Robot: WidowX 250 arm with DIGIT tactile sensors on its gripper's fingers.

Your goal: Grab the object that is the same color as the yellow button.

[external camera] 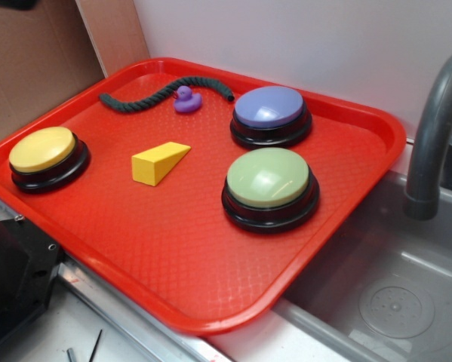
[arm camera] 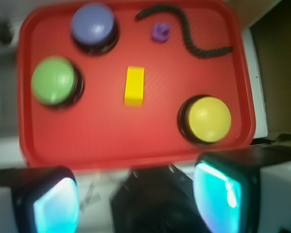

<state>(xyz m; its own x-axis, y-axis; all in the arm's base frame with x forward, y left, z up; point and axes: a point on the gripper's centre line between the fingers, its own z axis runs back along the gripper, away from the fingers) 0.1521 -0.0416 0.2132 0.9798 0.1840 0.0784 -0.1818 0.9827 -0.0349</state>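
yellow marks the target here: a small wedge-shaped block (external camera: 159,162) lies near the middle of the red tray (external camera: 210,302), resting flat on its textured floor with the thick square end toward the front and the thin edge pointing toward the back right. it matches the domed top of the yellow button (external camera: 47,157), which sits at the tray's left side, apart from the wedge. a green button (external camera: 270,187) and a blue-purple button (external camera: 271,115) stand on the right, and a small purple duck (external camera: 186,99) sits beside a dark rope (external camera: 161,92) along the back edge. nothing touches the wedge; there is bare tray all around it.

in the wrist view the hand (arm camera: 135,199) hangs high above the near edge of the tray, its two glowing fingers (arm camera: 218,194) set wide apart with nothing between them. the wedge shows up ahead of the hand and well apart from it, roughly centred between the fingers' line.

as for progress, i judge that nothing of the grab is done: the wedge is untouched and the hand is not in the exterior view at all. what is left is the whole job, moving out over the wedge, descending, closing across its narrow sides and lifting. the tray overhangs the sink (external camera: 392,302) on the surface.
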